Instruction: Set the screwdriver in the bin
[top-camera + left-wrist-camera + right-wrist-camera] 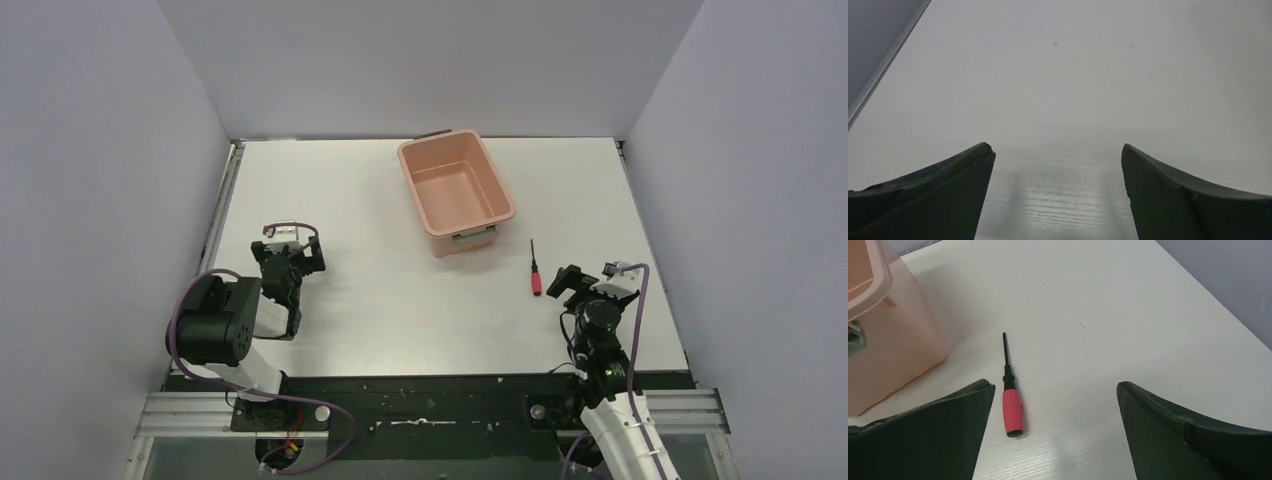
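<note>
Both spread wide: left gripper [1057, 148] faces table [1073, 75]; right gripper [1055, 385] also faces screwdriver [1009, 386], seemingly clear of bin [893, 350]

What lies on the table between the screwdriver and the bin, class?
Nothing: only bare white table separates the screwdriver from the bin, shown in the top view.

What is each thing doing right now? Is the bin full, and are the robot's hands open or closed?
bin: upright, empty.
screwdriver: lying flat outside the bin, not held.
left gripper: open, holding nothing.
right gripper: open, holding nothing.
</note>
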Motion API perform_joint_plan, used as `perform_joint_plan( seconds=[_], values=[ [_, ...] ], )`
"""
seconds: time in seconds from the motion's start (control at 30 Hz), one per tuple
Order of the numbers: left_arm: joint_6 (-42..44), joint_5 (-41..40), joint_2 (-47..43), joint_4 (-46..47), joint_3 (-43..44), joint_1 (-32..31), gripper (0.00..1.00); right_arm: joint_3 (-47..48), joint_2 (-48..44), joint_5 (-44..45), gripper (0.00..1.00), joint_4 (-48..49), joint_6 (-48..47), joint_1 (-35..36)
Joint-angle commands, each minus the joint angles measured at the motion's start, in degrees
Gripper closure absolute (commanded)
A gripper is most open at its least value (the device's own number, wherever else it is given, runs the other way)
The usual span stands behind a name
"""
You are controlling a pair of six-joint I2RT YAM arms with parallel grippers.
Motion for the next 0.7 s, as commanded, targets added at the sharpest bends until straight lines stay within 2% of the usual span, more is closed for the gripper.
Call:
perform_joint_plan(
  seconds=[0.0,0.1,0.2,0.3,0.37,0.5,0.6,0.67],
  values=[
    [0.5,0.7,-0.6,1.5,0.5,0.0,0.03,7.1,5.0,2.0,0.00,2.1,0.8,0.1],
    [0.5,0.7,-0.5,1.4,0.5,0.0,0.03,15.4,13.4,3.4,0.00,-1.9,-0.1,0.1],
    [0.5,0.7,-0.6,1.4,0.5,0.0,0.03,29.4,28.3,6.5,0.00,-14.1,1.7,-0.1],
    [0.5,0.7,-0.5,1.5,0.5,0.0,0.03,43.7,47.0,0.2,0.00,-25.8,0.3,-0.9],
    [0.5,0.7,-0.6,1.5,0.5,0.0,0.03,50.3,55.7,-7.0,0.00,-31.2,-1.1,-1.0],
    [0.5,0.7,-0.5,1.4,0.5,0.0,0.03,54.8,66.3,-19.6,0.14,-33.8,-2.5,-1.2],
    [0.5,0.7,-0.6,1.5,0.5,0.0,0.03,53.7,69.7,-20.6,0.28,-32.0,-1.8,-1.1],
    [0.5,0.7,-0.5,1.4,0.5,0.0,0.03,52.3,70.9,-20.4,0.33,-30.5,-1.4,-1.1]
  ],
)
